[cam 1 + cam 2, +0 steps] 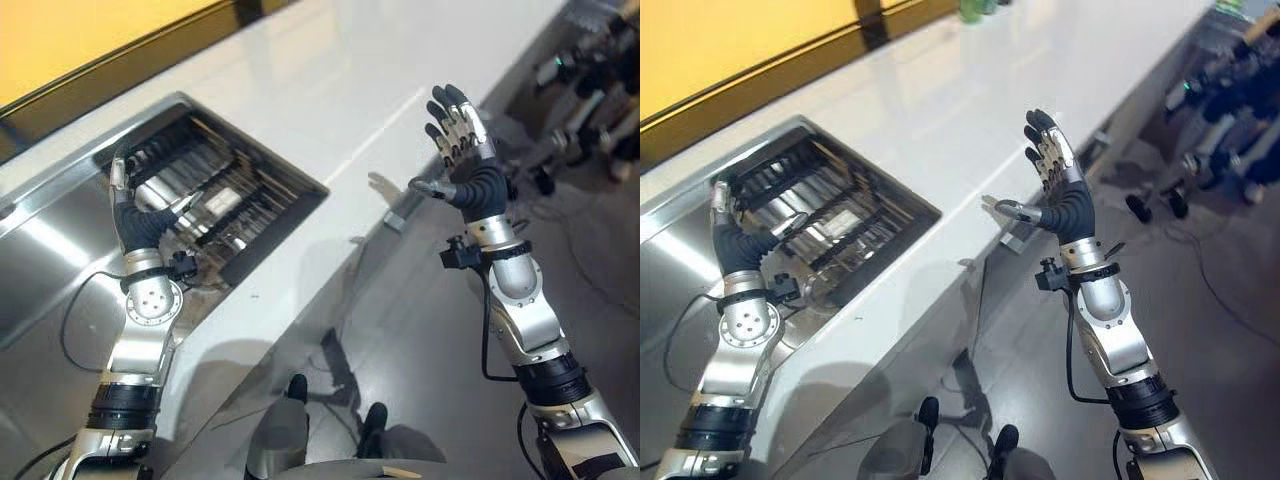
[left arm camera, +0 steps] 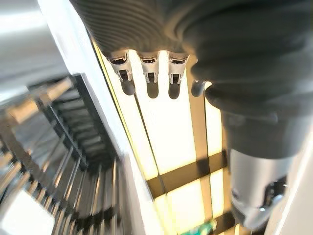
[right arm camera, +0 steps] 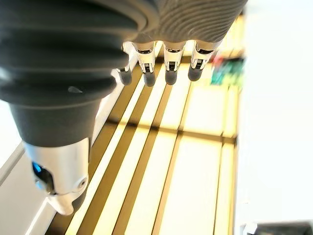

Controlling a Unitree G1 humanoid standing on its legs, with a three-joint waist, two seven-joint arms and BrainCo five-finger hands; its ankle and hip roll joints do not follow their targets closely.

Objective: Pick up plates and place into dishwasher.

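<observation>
Both hands are raised with straight fingers and hold nothing, the left hand (image 1: 128, 205) over the dark wire-racked dishwasher opening (image 1: 225, 200) in the white glossy counter (image 1: 340, 90), the right hand (image 1: 462, 135) beside it; I can make out no plate, so this fits either before a pick or after a placing.

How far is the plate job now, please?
Done: cannot tell; no plate is clear in the rack. In hand: nothing. The left hand is raised over the rack and the right hand beside the counter, both open. Left: finding and loading plates.
</observation>
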